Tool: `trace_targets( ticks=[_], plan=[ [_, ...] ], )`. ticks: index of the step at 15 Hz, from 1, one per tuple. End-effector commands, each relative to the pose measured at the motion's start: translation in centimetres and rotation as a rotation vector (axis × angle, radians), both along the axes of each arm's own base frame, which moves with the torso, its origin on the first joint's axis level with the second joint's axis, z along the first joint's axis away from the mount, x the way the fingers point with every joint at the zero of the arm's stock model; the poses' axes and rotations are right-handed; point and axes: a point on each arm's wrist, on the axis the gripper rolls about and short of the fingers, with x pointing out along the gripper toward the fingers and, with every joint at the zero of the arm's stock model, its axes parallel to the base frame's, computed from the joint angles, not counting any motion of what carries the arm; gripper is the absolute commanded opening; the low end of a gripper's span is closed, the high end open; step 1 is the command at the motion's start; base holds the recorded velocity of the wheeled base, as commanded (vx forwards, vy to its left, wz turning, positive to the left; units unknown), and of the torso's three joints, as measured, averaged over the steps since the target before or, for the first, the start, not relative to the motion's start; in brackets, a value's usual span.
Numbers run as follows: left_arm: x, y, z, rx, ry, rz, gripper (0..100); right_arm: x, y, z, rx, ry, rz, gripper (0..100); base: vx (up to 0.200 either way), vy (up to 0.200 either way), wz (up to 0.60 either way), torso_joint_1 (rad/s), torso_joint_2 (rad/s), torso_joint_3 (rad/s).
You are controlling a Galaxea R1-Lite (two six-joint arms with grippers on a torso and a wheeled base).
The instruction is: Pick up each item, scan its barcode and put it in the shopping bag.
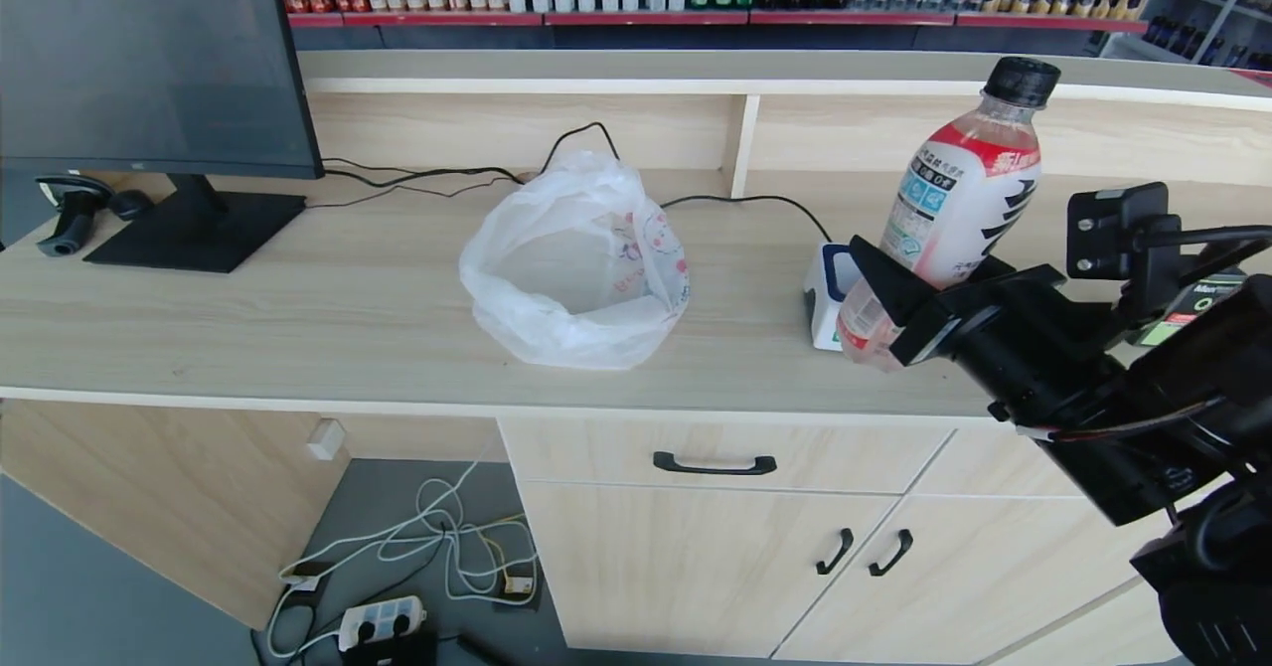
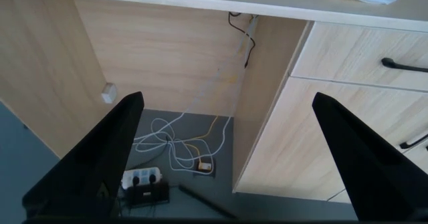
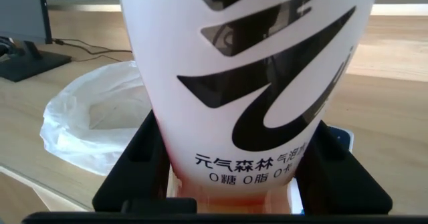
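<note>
Bottle gripped low down in the right hand, slightly tilted, beside the scanner.

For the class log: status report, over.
Right gripper shut on bottle, beside scanner. Left gripper open, low before the cupboard. Bag open; scanner partly between bottle and bag.

The head camera looks down from above on the light wooden table. The left wrist camera, below its edge, faces the tangled white floor cables, shared with the head view. The right wrist camera, very near the pink plastic bottle, shares the white plastic shopping bag.
</note>
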Motion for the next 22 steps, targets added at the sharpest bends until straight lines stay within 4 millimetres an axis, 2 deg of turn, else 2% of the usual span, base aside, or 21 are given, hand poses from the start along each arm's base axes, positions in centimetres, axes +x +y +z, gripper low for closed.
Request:
trace_targets(
  ticks=[1, 9, 16, 19, 22],
  plan=[
    [0.0, 0.0, 0.0, 0.0, 0.0, 0.001, 100, 0.4, 0.2, -0.5, -0.004, 0.014, 0.0, 0, 0.0, 0.0, 0.0, 0.0, 0.0, 0.0],
    [0.0, 0.0, 0.0, 0.0, 0.0, -0.001, 100, 0.4, 0.8, -0.4, 0.003, 0.012, 0.022, 0, 0.0, 0.0, 0.52, 0.003, 0.01, 0.003],
    [0.0, 0.0, 0.0, 0.002, 0.0, 0.001, 100, 1.0, 1.2, 0.1, 0.015, -0.009, 0.024, 0, 0.0, 0.0, 0.0, 0.0, 0.0, 0.0],
    [0.0, 0.0, 0.0, 0.0, 0.0, 0.001, 100, 0.9, 2.6, 0.9, 0.054, -0.031, 0.078, 0, 0.2, 0.0, 0.0, 0.001, 0.0, 0.004],
    [0.0, 0.0, 0.0, 0.003, -0.001, -0.001, 100, 1.8, 3.1, 1.3, 0.071, -0.049, 0.08, 0, 0.0, 0.0, 0.0, 0.0, 0.0, 0.0]
  ],
)
